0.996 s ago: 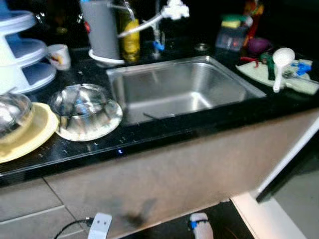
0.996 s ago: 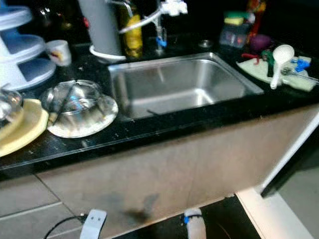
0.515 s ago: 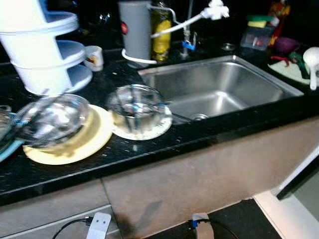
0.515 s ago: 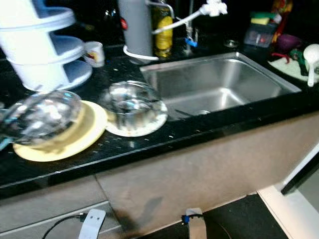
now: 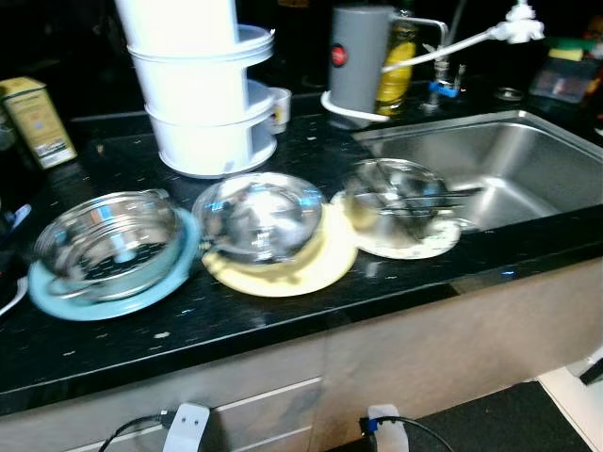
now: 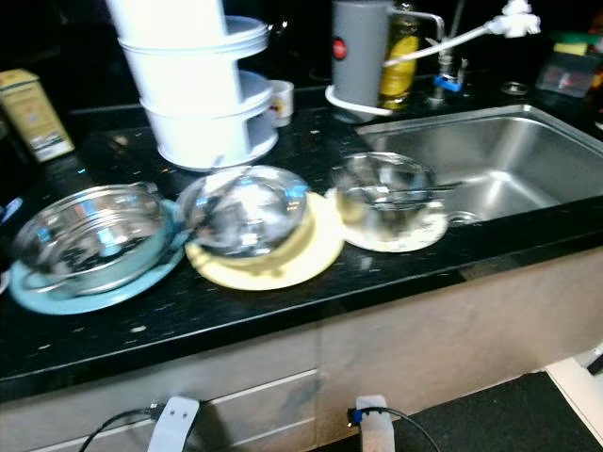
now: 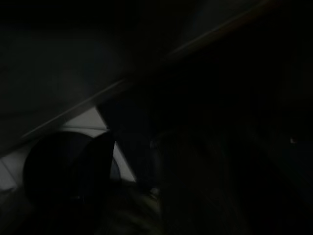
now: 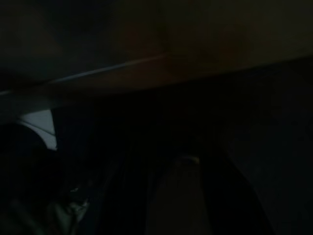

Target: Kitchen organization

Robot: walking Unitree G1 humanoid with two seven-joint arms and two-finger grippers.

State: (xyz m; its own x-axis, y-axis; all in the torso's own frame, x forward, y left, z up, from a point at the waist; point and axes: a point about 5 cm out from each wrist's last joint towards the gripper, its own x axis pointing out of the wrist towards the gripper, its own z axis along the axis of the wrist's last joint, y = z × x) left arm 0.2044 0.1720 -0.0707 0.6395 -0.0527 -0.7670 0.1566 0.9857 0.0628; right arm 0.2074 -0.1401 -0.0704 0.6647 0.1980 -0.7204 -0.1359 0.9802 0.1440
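On the black counter (image 5: 283, 325), three metal bowls sit in a row running left to right, each on its own plate: one on the blue plate (image 5: 57, 299) at the left, one on the yellow plate (image 5: 320, 273) in the middle, one on the white plate (image 5: 424, 247) nearest the sink (image 5: 528, 169), that last bowl (image 5: 400, 193) with utensils lying across it. Behind stand a white tiered rack (image 5: 203, 104), a grey canister (image 5: 358, 56) and a yellow tin (image 5: 38, 122) far left. Both wrist views are nearly black, arms hanging low by the cabinet; for either claw I cannot tell open from closed. The row lies above and ahead of both, the middle bowl (image 5: 259, 217) roughly central, so neither arm looks clearly nearer.
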